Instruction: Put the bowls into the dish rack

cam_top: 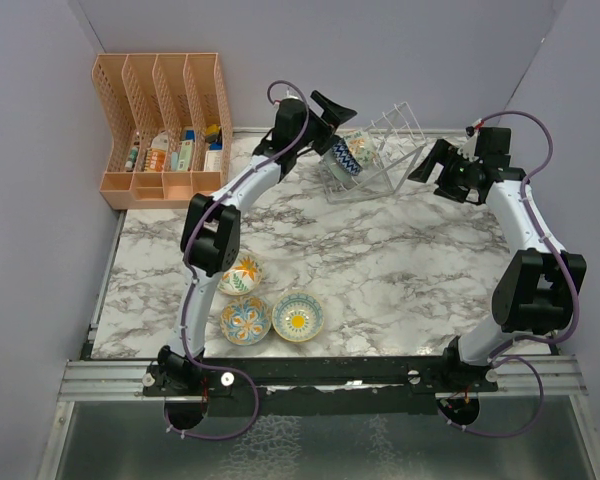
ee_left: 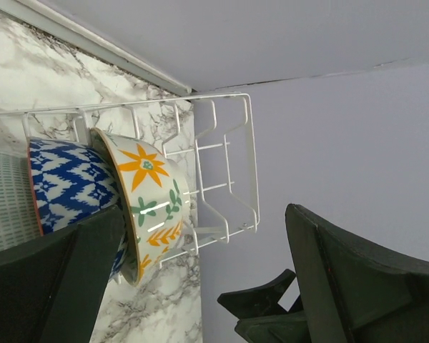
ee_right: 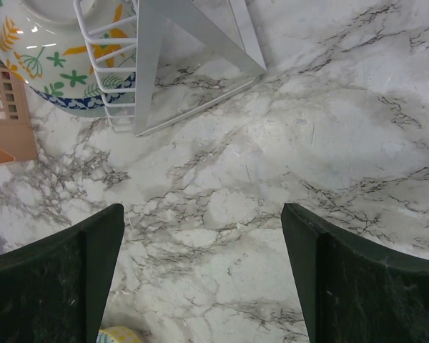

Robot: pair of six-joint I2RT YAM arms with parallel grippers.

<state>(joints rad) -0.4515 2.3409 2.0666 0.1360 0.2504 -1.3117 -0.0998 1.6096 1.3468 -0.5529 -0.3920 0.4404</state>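
Note:
The clear wire dish rack [cam_top: 385, 150] stands at the back of the marble table. In the left wrist view the rack [ee_left: 222, 153] holds a blue zigzag bowl [ee_left: 64, 186] and a floral cream bowl [ee_left: 146, 196] upright on edge, with a pale ribbed bowl [ee_left: 3, 204] behind them. Three more bowls lie on the table at the front left: a yellow one [cam_top: 242, 275], a blue-orange one [cam_top: 245, 320] and a yellow-centred one [cam_top: 298, 315]. My left gripper [cam_top: 340, 118] is open and empty just left of the rack. My right gripper [cam_top: 422, 165] is open and empty just right of it.
An orange slotted organizer [cam_top: 165, 125] with small items stands at the back left. Purple walls close the back and both sides. The right wrist view shows the rack's corner [ee_right: 150, 86], the floral bowl [ee_right: 43, 50] and bare marble below my right gripper [ee_right: 204, 279].

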